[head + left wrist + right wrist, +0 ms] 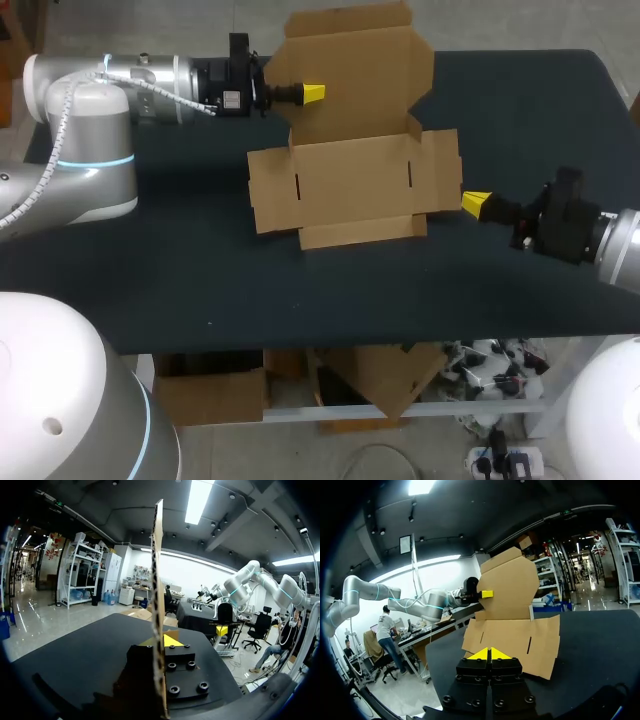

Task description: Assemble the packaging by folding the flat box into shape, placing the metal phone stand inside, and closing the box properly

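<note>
The brown cardboard box (355, 185) lies partly folded at the table's middle, its base flat and its front wall low. Its big lid (350, 70) stands upright at the back. My left gripper (313, 93) is shut on the lid's left edge; in the left wrist view the lid (159, 555) runs edge-on through that gripper (165, 641). My right gripper (476, 203) is shut and holds nothing, right at the box's right side flap (442, 170). In the right wrist view this gripper (490, 653) points at the box (510, 640), with the lid (512, 587) beyond. No phone stand shows.
The dark table top (200, 280) spreads around the box, with bare cloth to the left, to the right and along the front edge (330, 345).
</note>
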Action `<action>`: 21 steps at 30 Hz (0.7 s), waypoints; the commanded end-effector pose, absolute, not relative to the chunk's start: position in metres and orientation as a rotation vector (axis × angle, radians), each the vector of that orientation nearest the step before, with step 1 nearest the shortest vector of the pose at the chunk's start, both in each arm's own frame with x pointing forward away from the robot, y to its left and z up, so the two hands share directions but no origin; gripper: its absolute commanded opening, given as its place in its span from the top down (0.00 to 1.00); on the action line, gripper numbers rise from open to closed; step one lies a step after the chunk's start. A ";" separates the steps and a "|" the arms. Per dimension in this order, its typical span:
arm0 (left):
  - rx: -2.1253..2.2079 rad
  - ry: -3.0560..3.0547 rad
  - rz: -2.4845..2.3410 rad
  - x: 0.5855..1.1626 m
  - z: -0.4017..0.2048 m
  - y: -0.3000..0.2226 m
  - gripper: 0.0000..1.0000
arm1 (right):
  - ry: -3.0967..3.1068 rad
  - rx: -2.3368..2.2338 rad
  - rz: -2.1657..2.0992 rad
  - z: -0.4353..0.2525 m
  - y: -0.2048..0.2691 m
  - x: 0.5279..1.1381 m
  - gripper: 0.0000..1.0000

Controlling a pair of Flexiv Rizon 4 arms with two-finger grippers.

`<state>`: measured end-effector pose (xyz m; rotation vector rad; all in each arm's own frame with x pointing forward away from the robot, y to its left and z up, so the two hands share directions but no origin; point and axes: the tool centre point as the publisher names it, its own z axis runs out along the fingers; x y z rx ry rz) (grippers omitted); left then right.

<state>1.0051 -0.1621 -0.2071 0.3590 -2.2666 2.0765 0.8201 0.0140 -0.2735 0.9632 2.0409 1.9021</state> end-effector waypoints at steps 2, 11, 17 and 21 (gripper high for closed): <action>0.351 -2.268 2.085 1.005 -0.207 -0.162 1.00 | 2.034 0.952 1.906 -0.277 0.016 0.818 1.00; 0.316 -2.276 2.095 1.004 -0.203 -0.163 1.00 | 2.041 0.930 1.898 -0.282 0.019 0.813 1.00; 0.263 -2.294 2.072 1.001 -0.202 -0.169 1.00 | 2.041 0.932 1.887 -0.287 0.020 0.811 1.00; 0.228 -2.303 2.066 0.998 -0.200 -0.172 1.00 | 2.038 0.929 1.883 -0.287 0.021 0.810 1.00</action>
